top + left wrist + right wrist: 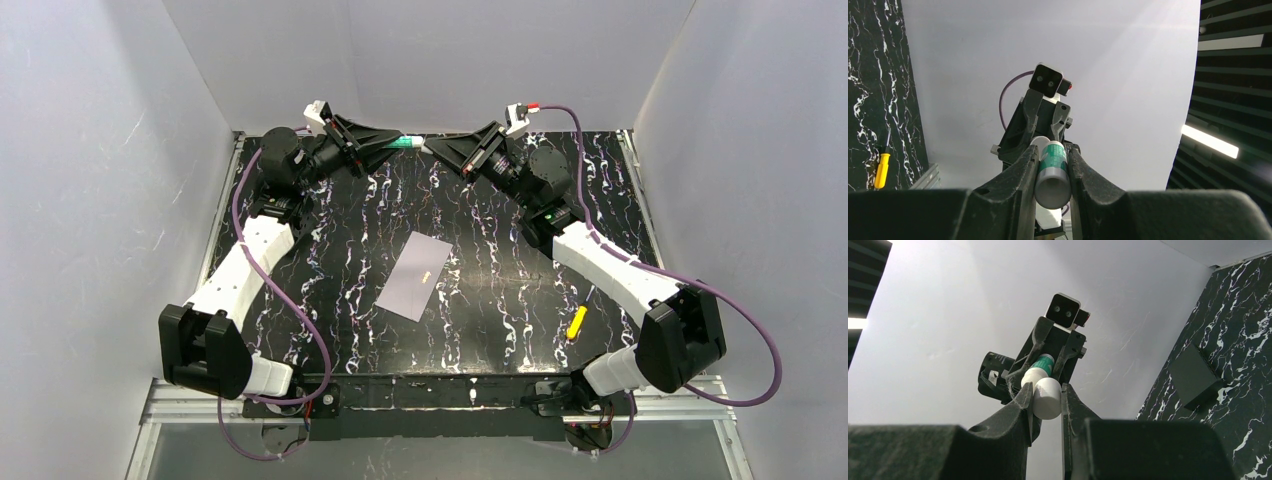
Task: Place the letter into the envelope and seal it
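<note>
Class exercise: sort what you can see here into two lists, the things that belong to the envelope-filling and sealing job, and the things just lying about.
Belongs to the job:
- envelope, flat on the table
- glue stick, gripped by the left gripper and the right gripper

Just lying about:
- yellow-handled screwdriver
</note>
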Tool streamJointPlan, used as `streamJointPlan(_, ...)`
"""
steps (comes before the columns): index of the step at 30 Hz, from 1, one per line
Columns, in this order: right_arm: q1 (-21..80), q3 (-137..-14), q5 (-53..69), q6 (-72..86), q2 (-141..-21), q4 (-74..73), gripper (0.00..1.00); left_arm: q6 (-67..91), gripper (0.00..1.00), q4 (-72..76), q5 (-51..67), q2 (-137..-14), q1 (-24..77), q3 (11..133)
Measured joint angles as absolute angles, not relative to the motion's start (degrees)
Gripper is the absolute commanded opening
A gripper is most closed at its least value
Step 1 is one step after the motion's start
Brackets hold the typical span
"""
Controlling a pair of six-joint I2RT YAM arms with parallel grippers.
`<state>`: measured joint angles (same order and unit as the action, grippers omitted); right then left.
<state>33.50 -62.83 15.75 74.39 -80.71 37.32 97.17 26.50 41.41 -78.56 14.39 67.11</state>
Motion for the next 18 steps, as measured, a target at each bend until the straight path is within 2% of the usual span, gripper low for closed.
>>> streamJointPlan(18, 33.93, -62.83, 16.45, 76.27, -80.75, 39.92, 0.06, 97.62, 0.0, 28.1, 41.8, -78.56, 14.85, 66.37)
